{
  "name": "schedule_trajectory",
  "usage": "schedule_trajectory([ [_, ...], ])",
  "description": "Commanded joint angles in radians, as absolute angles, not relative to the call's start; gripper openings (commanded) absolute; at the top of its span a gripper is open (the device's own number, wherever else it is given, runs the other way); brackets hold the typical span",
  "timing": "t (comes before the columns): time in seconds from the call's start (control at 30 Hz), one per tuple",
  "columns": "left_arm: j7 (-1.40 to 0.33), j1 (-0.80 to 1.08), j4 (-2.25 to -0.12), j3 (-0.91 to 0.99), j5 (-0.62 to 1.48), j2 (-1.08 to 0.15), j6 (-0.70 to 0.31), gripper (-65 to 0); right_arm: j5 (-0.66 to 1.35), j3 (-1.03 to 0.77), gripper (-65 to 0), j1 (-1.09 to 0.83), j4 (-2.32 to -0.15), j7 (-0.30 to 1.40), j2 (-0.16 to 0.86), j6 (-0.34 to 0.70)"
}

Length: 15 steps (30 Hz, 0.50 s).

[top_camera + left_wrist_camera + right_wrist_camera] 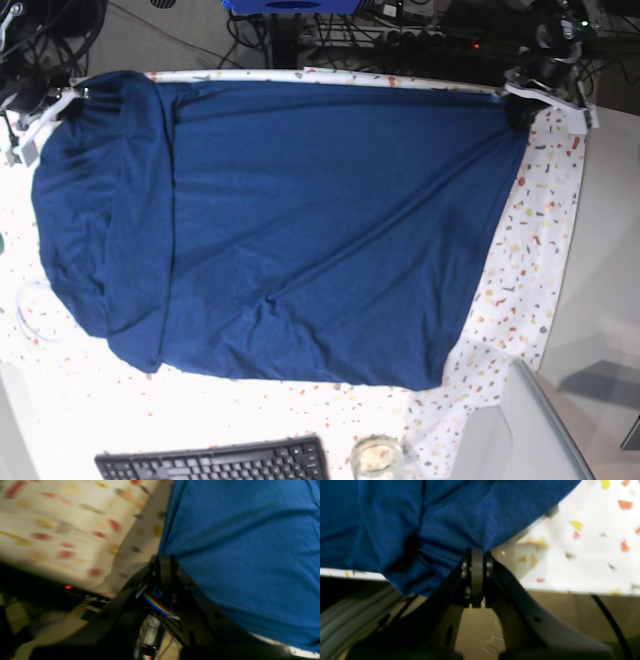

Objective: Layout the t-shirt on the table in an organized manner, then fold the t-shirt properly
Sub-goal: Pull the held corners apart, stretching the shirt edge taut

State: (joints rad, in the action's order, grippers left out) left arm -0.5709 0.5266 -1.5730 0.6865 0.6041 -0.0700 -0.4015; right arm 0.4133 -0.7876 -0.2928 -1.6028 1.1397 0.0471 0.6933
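You're looking at the t-shirt [300,230] lying spread across most of the table [530,270], reaching up to its far edge, with a folded-over flap bunching along the base view's left side. Your left gripper [165,560] is sitting at the far corner on that view's right, jaws clamped tight on the shirt's edge, and the wrist view is pretty motion-blurred. Your right gripper [477,555] is reaching in at the opposite far corner, pads [477,565] pressed together right at the fabric's hem, pinching the t-shirt there. Both arms are held up above the table along the far edge, one at each end. A keyboard [210,462] and a small glass [377,456] are sitting at the near edge.
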Motion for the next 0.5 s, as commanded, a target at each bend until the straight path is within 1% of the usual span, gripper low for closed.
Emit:
schedule_trajectory([
  [0.0,-0.578,0.529,-1.600,0.711,0.611,-0.081,-0.409,-65.0,0.404,-0.794,-65.0,-0.292,-1.646,1.142,0.062,0.698],
  [0.2,-0.633,0.536,-1.662,0.731,0.610,-0.081,-0.409,-65.0,0.384,-0.794,-65.0,-0.292,-1.719,1.216,0.062,0.698],
  [0.47,-0.631,0.549,-1.656,0.731,0.610,-0.081,-0.409,-65.0,0.363,-0.791,-65.0,-0.291,-1.719,1.271,0.062,0.698],
])
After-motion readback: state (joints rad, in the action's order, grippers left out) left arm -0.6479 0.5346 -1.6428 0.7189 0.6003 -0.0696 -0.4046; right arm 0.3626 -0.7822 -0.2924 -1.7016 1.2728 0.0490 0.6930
